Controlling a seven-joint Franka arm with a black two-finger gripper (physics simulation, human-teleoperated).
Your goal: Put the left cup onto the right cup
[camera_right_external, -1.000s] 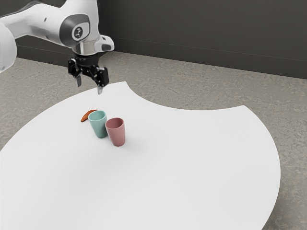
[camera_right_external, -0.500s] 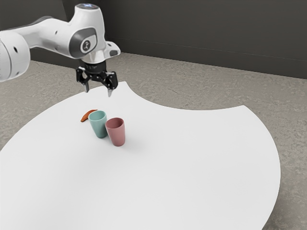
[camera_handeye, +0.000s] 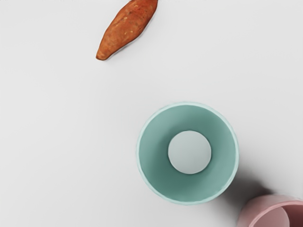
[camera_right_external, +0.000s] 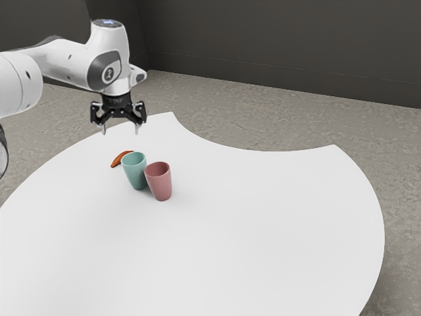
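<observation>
one teal cup, one pink cup, one sweet potato.

No readable text, labels or numbers.
A small round mark on the grey joint cap, just above the gripper, is too small to read.

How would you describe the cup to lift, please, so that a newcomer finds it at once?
On the white table, two upright cups stand close together. It is the teal cup, the one beside the orange sweet potato; its neighbour is the pink cup.
</observation>
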